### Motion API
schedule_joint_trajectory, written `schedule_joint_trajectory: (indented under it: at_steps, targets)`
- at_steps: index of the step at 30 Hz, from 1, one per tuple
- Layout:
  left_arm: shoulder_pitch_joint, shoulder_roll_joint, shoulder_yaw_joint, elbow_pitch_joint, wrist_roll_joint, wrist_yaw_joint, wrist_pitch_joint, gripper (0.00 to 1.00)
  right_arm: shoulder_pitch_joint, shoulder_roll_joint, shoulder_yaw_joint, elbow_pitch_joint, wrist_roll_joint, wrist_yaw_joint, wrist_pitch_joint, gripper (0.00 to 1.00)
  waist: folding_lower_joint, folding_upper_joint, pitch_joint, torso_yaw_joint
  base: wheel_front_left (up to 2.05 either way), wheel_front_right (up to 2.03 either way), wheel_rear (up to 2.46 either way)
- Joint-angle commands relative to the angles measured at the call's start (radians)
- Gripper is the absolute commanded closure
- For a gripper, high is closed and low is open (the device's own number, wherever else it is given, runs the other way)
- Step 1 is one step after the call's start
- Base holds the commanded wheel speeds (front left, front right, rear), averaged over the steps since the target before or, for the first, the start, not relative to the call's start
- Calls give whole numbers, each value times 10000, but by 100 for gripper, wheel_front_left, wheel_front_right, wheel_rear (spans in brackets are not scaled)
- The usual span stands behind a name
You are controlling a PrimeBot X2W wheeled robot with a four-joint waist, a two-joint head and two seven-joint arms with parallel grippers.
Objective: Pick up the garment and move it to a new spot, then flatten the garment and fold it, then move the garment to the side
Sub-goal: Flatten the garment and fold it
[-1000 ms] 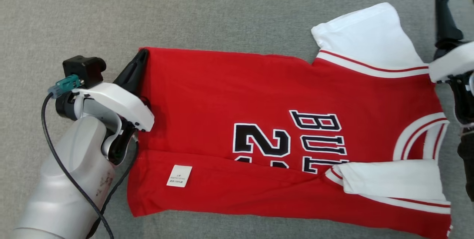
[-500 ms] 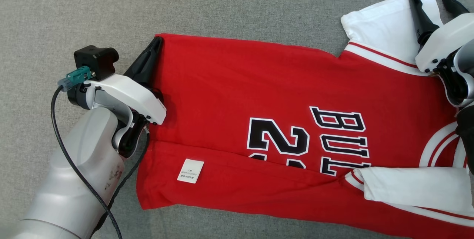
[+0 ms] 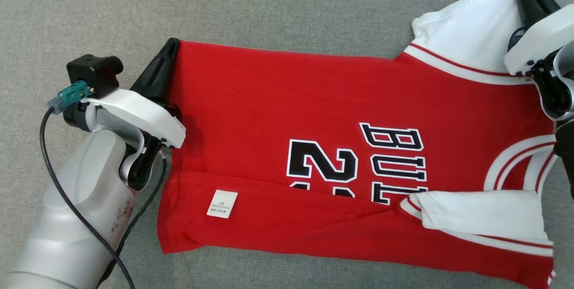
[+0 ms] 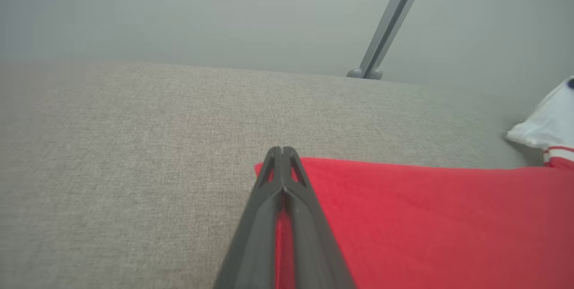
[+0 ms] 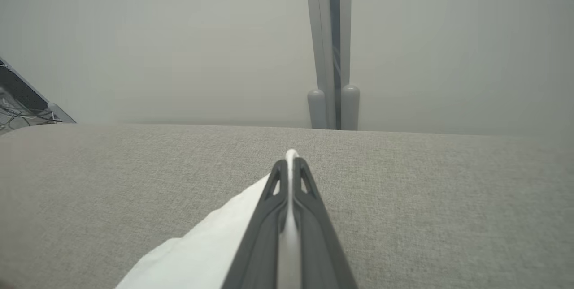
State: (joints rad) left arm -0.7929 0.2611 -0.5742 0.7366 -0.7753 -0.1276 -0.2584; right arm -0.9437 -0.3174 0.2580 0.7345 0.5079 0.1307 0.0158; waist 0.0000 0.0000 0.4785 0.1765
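Red jersey knit, soft and thin, with white sleeves and black lettering (image 3: 394, 163) edged in white: the garment (image 3: 314, 101) lies spread lengthwise across the grey worktop (image 3: 269, 6), hem toward our left and collar toward our right. It looks mostly flat, so we judge the moving and flattening done and the folding under way. The near long edge is already turned up over the body, showing the inside face with its small white care label (image 3: 222, 204), and the near sleeve (image 3: 480, 213) is tucked in on top of that band. The far sleeve (image 3: 466, 33) sticks out unfolded. What we think is left: bringing the far side over, any crosswise fold, and shifting the bundle aside.

Our left jaws are pinched tight on the far hem corner, red cloth caught between them. Our right jaws are closed on the outer edge of the far sleeve, a sliver of white showing at their tips. The worktop has a coarse woven, slightly cushioned cover. Beyond it stand a pale wall and a grey metal post (image 4: 390, 20).
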Motion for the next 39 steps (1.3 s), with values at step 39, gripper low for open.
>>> schedule_joint_trajectory:
  at_steps: [39]
  targets:
    - [6830, 2464, 1352, -7099, -282, 3071, 550, 100, 10281, 2216, -2734, -9352, 891, 4, 760, 100, 0, 0, -1552, -1352, 0, 0, 0]
